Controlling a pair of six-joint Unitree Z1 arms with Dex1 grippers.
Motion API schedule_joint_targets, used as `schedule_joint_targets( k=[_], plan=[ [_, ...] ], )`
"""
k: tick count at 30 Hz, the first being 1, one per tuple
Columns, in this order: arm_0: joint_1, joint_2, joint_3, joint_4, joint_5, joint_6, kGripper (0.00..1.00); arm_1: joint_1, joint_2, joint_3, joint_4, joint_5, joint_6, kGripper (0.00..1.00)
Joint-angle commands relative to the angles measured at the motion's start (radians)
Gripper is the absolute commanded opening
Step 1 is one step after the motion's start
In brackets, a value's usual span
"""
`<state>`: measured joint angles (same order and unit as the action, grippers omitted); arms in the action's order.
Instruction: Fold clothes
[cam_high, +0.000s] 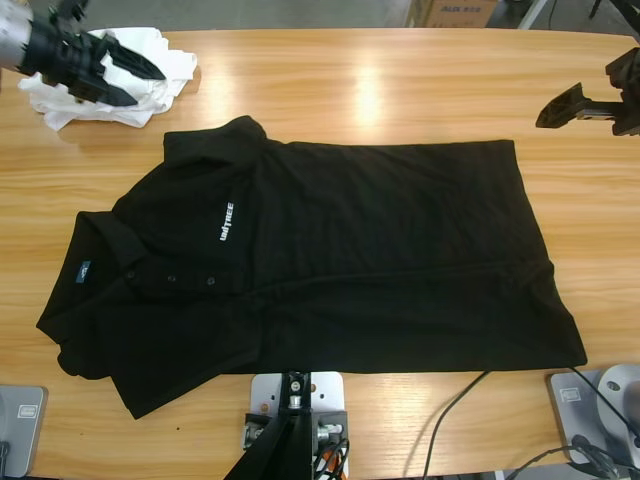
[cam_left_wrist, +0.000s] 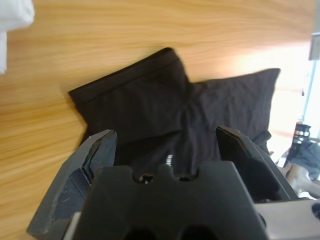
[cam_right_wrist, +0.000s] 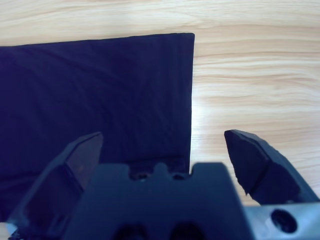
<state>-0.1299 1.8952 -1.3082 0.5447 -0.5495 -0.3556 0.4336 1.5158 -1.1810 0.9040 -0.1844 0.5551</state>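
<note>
The left pincer (cam_high: 125, 68) is seen at the upper left corner of the high view, its two black jaws spread apart with nothing between them, held above a bundle of white garments (cam_high: 150, 85). In the left wrist view the same pincer (cam_left_wrist: 167, 145) is released, and a sleeve (cam_left_wrist: 135, 95) of the black polo shirt is seen beyond the jaws, lying on the wood with a stitched hem along its edge. The right pincer (cam_high: 565, 105) is seen at the upper right edge of the high view, above bare wood and apart from the shirt. In the right wrist view it (cam_right_wrist: 165, 150) is also released, jaws wide, with the straight bottom hem and corner of the shirt (cam_right_wrist: 100, 90) lying under and ahead of it.

The black polo shirt (cam_high: 330, 260) is laid out flat across the middle of the tabletop (cam_high: 400, 80), its collar (cam_high: 95, 245) towards the left and its hem towards the right. It is short-sleeved, with one sleeve pointing to the far side and one to the near side. A button placket with dark buttons (cam_high: 170, 277) runs from the collar. A small white chest logo (cam_high: 230, 223) is printed on it; "unitree" can be read. A small blue-green label (cam_high: 84, 268) is shown inside the collar; its writing cannot be read. Light creases are visible over the body.

The white bundle is crumpled at the far left corner, just beside the upper sleeve.
</note>
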Motion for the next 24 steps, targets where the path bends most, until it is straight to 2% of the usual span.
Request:
schedule_joint_targets(
  k=[1, 7, 9, 11, 13, 18, 24],
  plan=[
    [0.076, 0.173, 0.022, -0.020, -0.003, -0.013, 0.820, -0.025, 0.068, -0.003, -0.027, 0.014, -0.034, 0.992],
    [0.067, 0.249, -0.012, -0.019, -0.006, -0.017, 0.820, -0.047, 0.091, 0.001, -0.049, 0.014, -0.049, 0.991],
    [0.057, 0.261, -0.014, -0.020, -0.006, -0.016, 0.789, -0.053, 0.099, 0.001, -0.057, 0.015, -0.051, 0.991],
    [0.057, 0.262, -0.014, -0.031, -0.009, -0.008, 0.425, -0.053, 0.108, 0.001, -0.073, 0.016, -0.052, 0.991],
    [0.065, 0.262, -0.017, -0.035, -0.009, -0.005, 0.237, -0.054, 0.118, 0.002, -0.082, 0.018, -0.052, 0.991],
    [0.084, 0.281, -0.020, -0.031, -0.025, -0.007, 0.224, -0.059, 0.121, 0.016, -0.101, 0.019, -0.052, 0.991],
    [0.045, 0.304, -0.021, -0.017, -0.026, -0.019, 0.232, -0.071, 0.126, 0.024, -0.113, 0.019, -0.052, 0.991]
  ],
)
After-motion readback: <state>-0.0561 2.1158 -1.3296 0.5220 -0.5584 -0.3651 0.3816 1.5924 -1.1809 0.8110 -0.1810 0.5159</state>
